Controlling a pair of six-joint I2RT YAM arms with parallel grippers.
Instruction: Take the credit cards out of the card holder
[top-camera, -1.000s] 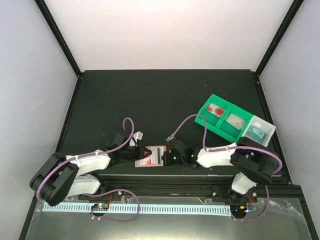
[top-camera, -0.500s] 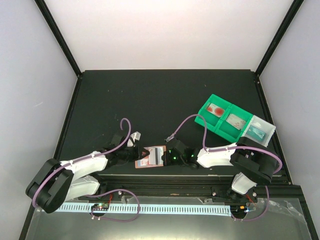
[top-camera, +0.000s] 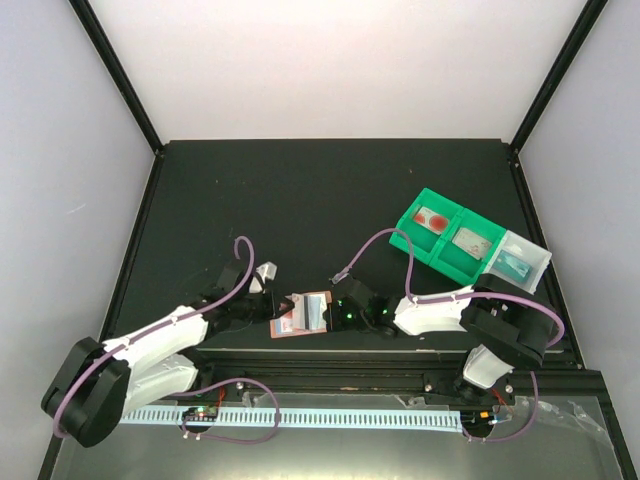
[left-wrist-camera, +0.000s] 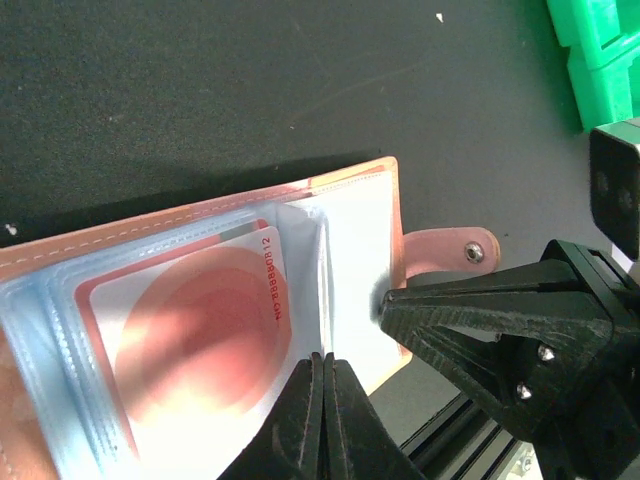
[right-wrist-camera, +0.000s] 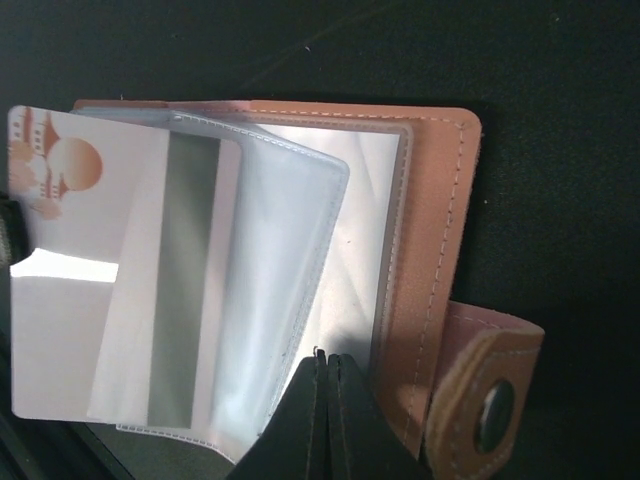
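Observation:
The card holder (top-camera: 305, 314) lies open near the table's front edge, terracotta outside (right-wrist-camera: 435, 220), with clear sleeves and a snap tab (left-wrist-camera: 445, 250). A white credit card with a red disc (left-wrist-camera: 190, 340) sits in the left sleeves. In the right wrist view a second, striped card (right-wrist-camera: 70, 300) sticks out past the holder's left edge. My left gripper (left-wrist-camera: 322, 360) is shut, its tips at the lower edge of that second card, raised beside the first. Whether it pinches anything I cannot tell. My right gripper (right-wrist-camera: 322, 356) is shut, its tips against the right panel's sleeve.
Two joined green bins (top-camera: 445, 235) and a clear bin (top-camera: 520, 260) stand at the right, each with small items inside. The black front rail (top-camera: 330, 355) runs just below the holder. My right gripper's (left-wrist-camera: 385, 300) black body fills the right of the left wrist view.
My left arm's elbow has swung down and to the left while its gripper stayed at the holder. The holder has shifted slightly. Both grippers stay shut.

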